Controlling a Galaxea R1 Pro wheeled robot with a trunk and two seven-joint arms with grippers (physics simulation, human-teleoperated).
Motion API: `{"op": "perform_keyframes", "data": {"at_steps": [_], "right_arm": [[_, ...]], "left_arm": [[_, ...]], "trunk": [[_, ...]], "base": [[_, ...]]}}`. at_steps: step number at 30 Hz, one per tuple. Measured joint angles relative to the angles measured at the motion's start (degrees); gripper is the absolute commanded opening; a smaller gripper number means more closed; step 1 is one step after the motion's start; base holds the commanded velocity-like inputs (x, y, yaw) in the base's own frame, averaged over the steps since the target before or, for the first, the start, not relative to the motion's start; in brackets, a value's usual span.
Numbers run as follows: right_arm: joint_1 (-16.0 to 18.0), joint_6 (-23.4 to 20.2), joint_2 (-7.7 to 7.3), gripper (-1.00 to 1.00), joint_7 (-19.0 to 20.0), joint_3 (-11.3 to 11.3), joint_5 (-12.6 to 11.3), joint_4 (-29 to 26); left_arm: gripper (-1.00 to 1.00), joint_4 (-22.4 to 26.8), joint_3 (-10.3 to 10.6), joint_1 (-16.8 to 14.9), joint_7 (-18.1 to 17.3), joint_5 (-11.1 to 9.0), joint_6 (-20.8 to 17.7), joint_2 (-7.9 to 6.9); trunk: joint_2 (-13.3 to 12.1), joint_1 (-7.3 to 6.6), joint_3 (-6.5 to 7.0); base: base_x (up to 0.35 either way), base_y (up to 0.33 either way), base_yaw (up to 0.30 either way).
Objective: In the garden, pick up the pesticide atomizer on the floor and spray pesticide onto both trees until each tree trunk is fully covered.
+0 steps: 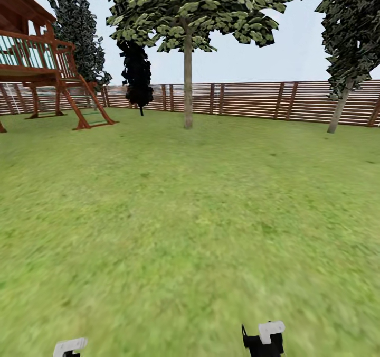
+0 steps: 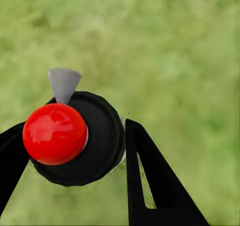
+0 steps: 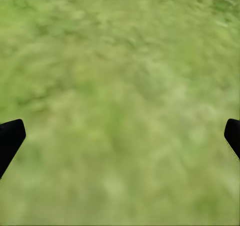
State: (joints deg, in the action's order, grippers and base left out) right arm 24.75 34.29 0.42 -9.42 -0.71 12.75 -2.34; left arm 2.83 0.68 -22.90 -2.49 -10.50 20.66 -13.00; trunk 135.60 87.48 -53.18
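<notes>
The left gripper point(image 2: 70, 161), with black wedge-shaped fingers point(image 2: 150, 186), is seen in the left wrist view clamped on the pesticide atomizer point(image 2: 80, 141), a round black-capped sprayer with a glossy red ball knob on top and a small grey cone nozzle point(image 2: 64, 83) jutting from its far edge; one finger is pressed on each side of the black cap, and blurred green grass is seen beyond the fingertips. The right gripper point(image 3: 120, 136) is spread wide, its two black fingertips point(image 3: 10, 138) sitting at opposite edges of the right wrist view with nothing between them, grass lawn point(image 3: 120, 85) below. In the head view, white and black parts of the left arm point(image 1: 68, 346) and right arm point(image 1: 266, 338) are seen at the bottom edge, well apart. Far ahead of both grippers, across the wide lawn, a tall tree point(image 1: 188, 29) with a flat green-and-pale leaf crown is seen, its straight grey-brown trunk point(image 1: 188, 90) standing upright just before the reddish-brown slatted wooden fence point(image 1: 248, 101). A leaning trunk of a darker tree point(image 1: 340, 106) is seen far ahead toward the right-gripper side. A dark narrow cypress-like tree point(image 1: 136, 72) and a reddish wooden play structure point(image 1: 47, 77) are placed far ahead on the left-gripper side. No white specks of spray can be made out.
</notes>
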Motion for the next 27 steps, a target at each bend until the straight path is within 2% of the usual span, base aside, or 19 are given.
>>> {"op": "perform_keyframes", "data": {"at_steps": [27], "right_arm": [[0.0, 0.0, 0.0, 1.0, -0.1, 0.0, 0.0, 0.0]], "left_arm": [[-1.0, 0.0, 0.0, 0.0, 0.0, 0.0, 0.0, 0.0]], "trunk": [[0.0, 0.0, 0.0]], "base": [[0.336, 0.0, 0.0]]}}
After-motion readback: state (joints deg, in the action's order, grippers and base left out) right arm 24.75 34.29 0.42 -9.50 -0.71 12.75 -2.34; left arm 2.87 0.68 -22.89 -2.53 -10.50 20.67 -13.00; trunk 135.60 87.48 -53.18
